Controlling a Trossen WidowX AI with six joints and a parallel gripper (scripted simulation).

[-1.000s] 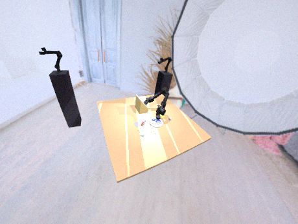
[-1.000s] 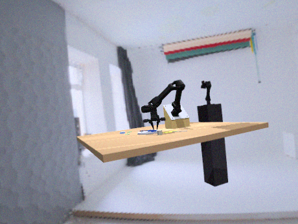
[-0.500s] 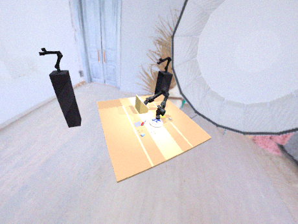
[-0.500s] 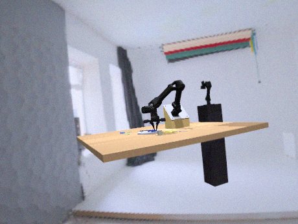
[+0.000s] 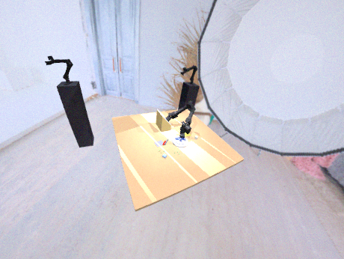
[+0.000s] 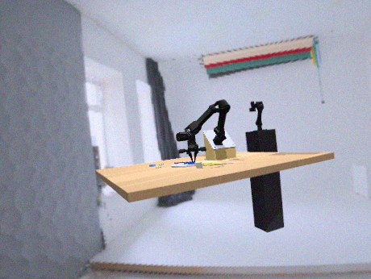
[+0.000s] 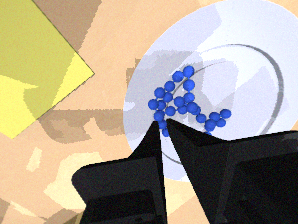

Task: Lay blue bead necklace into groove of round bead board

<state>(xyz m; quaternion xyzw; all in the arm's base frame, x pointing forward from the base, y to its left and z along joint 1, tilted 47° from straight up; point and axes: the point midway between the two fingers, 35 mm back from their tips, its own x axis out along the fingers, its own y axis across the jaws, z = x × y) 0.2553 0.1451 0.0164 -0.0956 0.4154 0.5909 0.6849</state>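
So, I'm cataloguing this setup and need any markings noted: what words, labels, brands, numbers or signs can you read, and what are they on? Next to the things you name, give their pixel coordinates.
No text can be read in any view.
Round bead board (image 5: 180, 144) (image 7: 250, 27): no lettering seen.
Blue bead necklace (image 5: 181, 138) (image 7: 192, 107): none seen.
Gripper (image 5: 182, 137) (image 6: 193, 162) (image 7: 161, 123): none seen.
Small things on the table (image 5: 149, 180) (image 6: 133, 189): too small to tell.

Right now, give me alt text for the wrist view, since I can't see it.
A blue bead necklace lies bunched on a round white board, crossing part of its circular groove, with the black claw at its near edge. A yellow square lies beside the board.
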